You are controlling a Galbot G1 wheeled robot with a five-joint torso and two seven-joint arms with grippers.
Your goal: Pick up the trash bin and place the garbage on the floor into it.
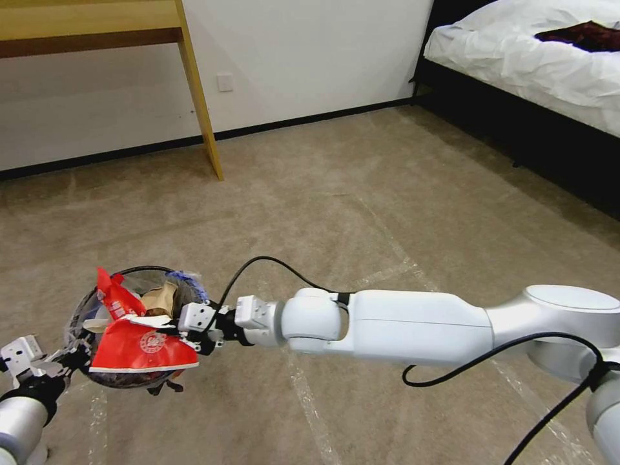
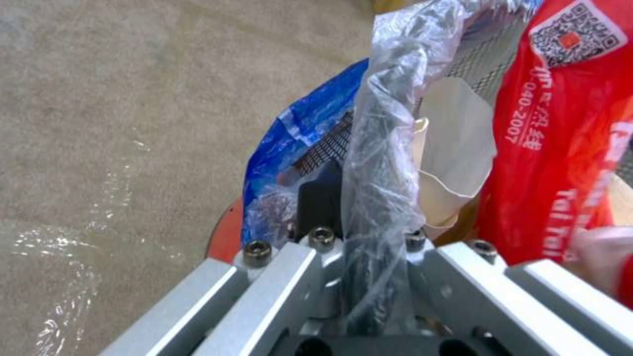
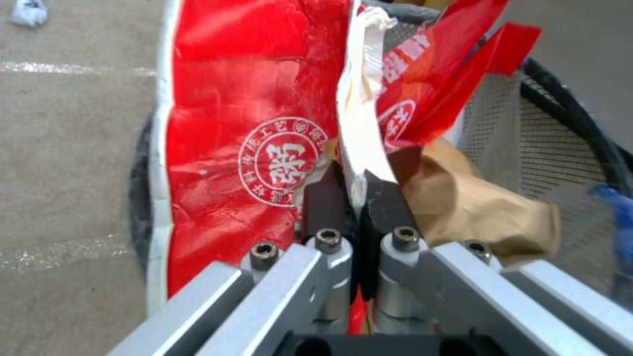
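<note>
The trash bin (image 1: pixel 139 270), with a black rim, mesh wall and clear liner, hangs above the floor (image 1: pixel 361 194) at lower left. My left gripper (image 1: pixel 61 358) is shut on its near rim; the left wrist view shows the fingers (image 2: pixel 320 198) pinching rim and liner (image 2: pixel 383 148). My right gripper (image 1: pixel 187 336) reaches over the bin, shut on a large red wrapper (image 1: pixel 145 349) by its white edge (image 3: pixel 359 123). Inside lie brown paper (image 3: pixel 474 207), another red wrapper (image 2: pixel 561 123), white paper (image 2: pixel 455 148) and a blue piece (image 2: pixel 296 133).
A wooden desk leg (image 1: pixel 203 97) stands by the far wall. A bed (image 1: pixel 536 58) with white sheets fills the right back corner. Tape lines (image 1: pixel 400 265) cross the carpet. A small white scrap (image 3: pixel 29 11) lies on the floor to the near left of the bin.
</note>
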